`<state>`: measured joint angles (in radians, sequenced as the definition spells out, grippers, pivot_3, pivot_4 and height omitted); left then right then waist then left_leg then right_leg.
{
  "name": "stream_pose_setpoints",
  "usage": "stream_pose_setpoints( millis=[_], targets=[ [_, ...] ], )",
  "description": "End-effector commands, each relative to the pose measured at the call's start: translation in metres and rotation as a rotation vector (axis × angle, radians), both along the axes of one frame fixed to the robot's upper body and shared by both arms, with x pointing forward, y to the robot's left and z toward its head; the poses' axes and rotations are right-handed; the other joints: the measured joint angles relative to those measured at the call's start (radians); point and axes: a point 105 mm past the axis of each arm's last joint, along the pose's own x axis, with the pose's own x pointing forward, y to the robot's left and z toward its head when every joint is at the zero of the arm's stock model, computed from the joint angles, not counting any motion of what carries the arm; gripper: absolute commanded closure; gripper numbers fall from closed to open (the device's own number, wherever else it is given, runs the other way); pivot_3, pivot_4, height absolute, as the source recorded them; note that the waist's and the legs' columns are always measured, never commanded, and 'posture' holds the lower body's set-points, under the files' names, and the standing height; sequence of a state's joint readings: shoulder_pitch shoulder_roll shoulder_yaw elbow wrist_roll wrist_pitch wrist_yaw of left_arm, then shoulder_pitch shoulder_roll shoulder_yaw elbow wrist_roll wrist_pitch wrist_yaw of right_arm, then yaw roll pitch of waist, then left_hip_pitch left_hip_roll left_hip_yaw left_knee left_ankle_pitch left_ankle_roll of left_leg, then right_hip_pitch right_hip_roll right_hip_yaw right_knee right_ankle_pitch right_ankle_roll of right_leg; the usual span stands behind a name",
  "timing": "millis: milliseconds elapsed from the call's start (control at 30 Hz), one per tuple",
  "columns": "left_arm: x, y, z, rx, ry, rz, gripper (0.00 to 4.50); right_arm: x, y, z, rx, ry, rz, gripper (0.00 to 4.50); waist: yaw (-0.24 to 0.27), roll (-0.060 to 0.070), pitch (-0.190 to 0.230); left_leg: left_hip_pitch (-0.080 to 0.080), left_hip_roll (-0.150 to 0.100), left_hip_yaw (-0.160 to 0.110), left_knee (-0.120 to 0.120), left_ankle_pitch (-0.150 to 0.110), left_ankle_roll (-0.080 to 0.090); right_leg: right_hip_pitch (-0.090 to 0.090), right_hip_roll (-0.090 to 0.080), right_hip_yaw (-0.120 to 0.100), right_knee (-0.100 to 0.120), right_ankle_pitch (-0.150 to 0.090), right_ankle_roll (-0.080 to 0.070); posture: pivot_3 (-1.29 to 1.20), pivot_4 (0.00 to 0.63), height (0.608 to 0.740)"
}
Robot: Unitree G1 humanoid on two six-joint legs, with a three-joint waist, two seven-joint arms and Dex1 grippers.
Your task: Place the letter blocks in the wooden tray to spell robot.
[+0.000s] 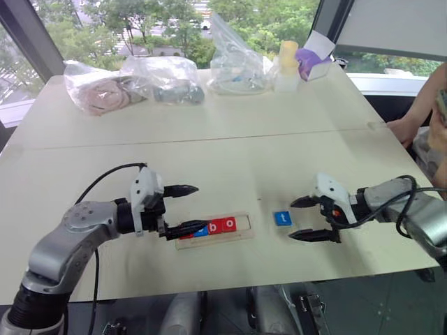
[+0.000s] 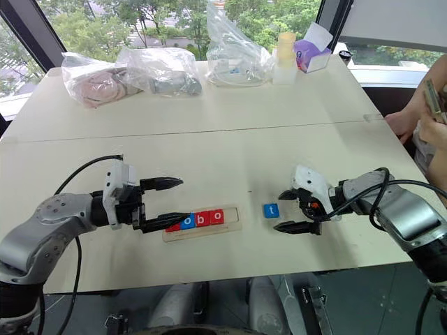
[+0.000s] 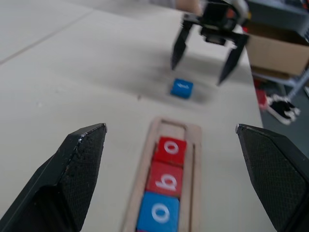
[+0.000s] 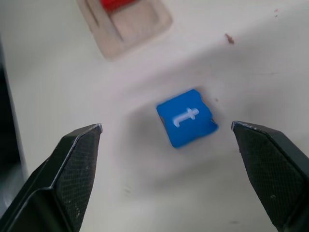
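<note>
The wooden tray (image 2: 234,222) lies near the table's front edge. In its slot sit a red block (image 2: 172,225), partly hidden at the left end, then a blue "o" (image 2: 187,222), a red "b" (image 2: 202,219) and a red "o" (image 2: 216,216); the right end of the slot (image 3: 176,128) is empty. A blue "t" block (image 1: 282,218) lies flat on the table just right of the tray. My right gripper (image 1: 292,220) is open beside the "t", its fingers (image 4: 72,164) pointing at it without touching. My left gripper (image 1: 201,207) is open over the tray's left end and holds nothing.
Clear plastic bags (image 1: 164,78) lie along the table's far edge, with a yellow-and-white cup stack (image 1: 288,64) and a purple box (image 1: 312,61) beside them. A person's hand (image 1: 401,129) rests at the right edge. A seam (image 1: 209,138) crosses the tabletop.
</note>
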<state>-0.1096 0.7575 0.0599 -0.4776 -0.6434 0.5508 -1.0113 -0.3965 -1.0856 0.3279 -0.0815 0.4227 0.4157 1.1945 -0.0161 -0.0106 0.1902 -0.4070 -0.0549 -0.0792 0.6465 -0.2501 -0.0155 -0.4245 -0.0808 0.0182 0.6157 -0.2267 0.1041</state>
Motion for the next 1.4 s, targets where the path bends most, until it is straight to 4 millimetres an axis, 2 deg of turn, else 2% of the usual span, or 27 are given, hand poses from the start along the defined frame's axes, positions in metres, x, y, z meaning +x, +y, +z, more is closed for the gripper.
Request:
stream_pose_setpoints(
  millis=[33,233,267,300,433,467,567,700,833,1000,1233,1400],
  targets=[
    [-0.004,0.005,0.010,-0.001,-0.044,-0.024,0.00,0.001,0.007,-0.001,0.009,-0.050,0.104,0.03,0.003,0.000,0.000,0.000,0.000,0.000,0.000,0.000,0.000,0.000,0.000,0.000,0.000,0.000,0.000,0.00,0.150,0.740],
    [-0.004,0.005,0.009,0.002,-0.046,-0.024,0.00,0.010,0.015,-0.010,0.023,-0.106,0.111,0.03,0.007,0.000,0.000,0.000,-0.001,-0.001,0.000,0.000,-0.001,0.000,-0.001,0.000,0.000,0.000,0.000,0.00,0.150,0.740],
    [-0.004,0.005,0.009,0.002,-0.046,-0.023,0.00,0.011,0.015,-0.010,0.024,-0.112,0.104,0.54,0.006,0.000,0.000,0.000,-0.001,-0.001,0.000,0.000,-0.001,0.000,-0.001,0.000,0.000,0.000,0.000,0.00,0.150,0.740],
    [-0.004,0.005,0.008,0.002,-0.046,-0.023,0.00,0.012,0.015,-0.011,0.026,-0.114,0.098,0.78,0.006,0.000,0.000,0.000,-0.001,-0.001,0.000,0.000,-0.001,0.000,-0.001,0.000,0.000,0.000,0.000,0.00,0.150,0.740],
    [-0.002,0.003,0.009,-0.001,-0.049,-0.018,0.00,0.015,0.013,-0.012,0.011,-0.125,0.092,2.96,0.007,0.000,0.000,0.000,-0.001,-0.002,0.000,0.001,-0.001,0.000,-0.001,0.000,0.001,0.000,0.000,0.00,0.150,0.740],
    [-0.002,0.003,0.009,-0.001,-0.050,-0.017,0.00,0.015,0.012,-0.012,0.008,-0.126,0.093,3.34,0.008,0.000,0.000,0.000,-0.001,-0.002,0.000,0.001,-0.001,0.000,-0.001,0.000,0.001,0.000,0.000,0.00,0.150,0.740],
    [-0.001,0.004,0.009,-0.001,-0.051,-0.011,0.00,0.015,0.013,-0.007,0.015,-0.139,0.092,3.34,0.007,0.000,0.000,0.000,-0.001,-0.002,0.000,0.001,-0.001,0.000,-0.001,0.000,0.001,0.000,0.000,0.00,0.150,0.740],
    [0.000,0.003,0.009,-0.005,-0.050,-0.007,0.00,0.010,0.043,0.014,0.077,-0.179,0.172,3.34,0.005,0.000,0.000,0.000,-0.001,-0.002,0.000,0.001,-0.001,0.000,-0.001,0.000,0.001,0.000,0.000,0.00,0.150,0.740],
    [-0.001,0.001,0.008,-0.009,-0.045,-0.014,0.00,0.000,0.070,0.023,0.105,-0.168,0.256,3.34,0.004,0.000,0.000,0.000,-0.001,-0.002,0.000,0.001,-0.001,-0.001,-0.001,0.000,0.002,0.001,0.000,0.00,0.150,0.740],
    [-0.004,0.000,0.006,0.004,-0.039,-0.034,0.00,0.000,0.089,0.017,0.081,-0.157,0.305,3.34,0.009,0.000,0.000,0.000,-0.001,-0.002,0.000,0.001,-0.002,-0.001,-0.001,0.000,0.002,0.001,0.000,0.00,0.150,0.740],
    [-0.005,0.000,0.006,0.004,-0.040,-0.030,0.00,0.005,0.100,0.003,0.059,-0.156,0.319,3.34,0.005,0.000,0.000,0.000,-0.001,-0.002,0.001,0.001,-0.002,-0.001,-0.001,0.000,0.002,0.001,0.000,0.00,0.150,0.740],
    [-0.006,-0.001,0.006,0.001,-0.039,-0.025,0.00,0.007,0.105,0.004,0.079,-0.151,0.316,3.34,0.004,0.000,0.000,0.000,-0.001,-0.002,0.001,0.001,-0.002,-0.001,-0.001,0.000,0.003,0.001,0.000,0.00,0.150,0.740]
  ],
)
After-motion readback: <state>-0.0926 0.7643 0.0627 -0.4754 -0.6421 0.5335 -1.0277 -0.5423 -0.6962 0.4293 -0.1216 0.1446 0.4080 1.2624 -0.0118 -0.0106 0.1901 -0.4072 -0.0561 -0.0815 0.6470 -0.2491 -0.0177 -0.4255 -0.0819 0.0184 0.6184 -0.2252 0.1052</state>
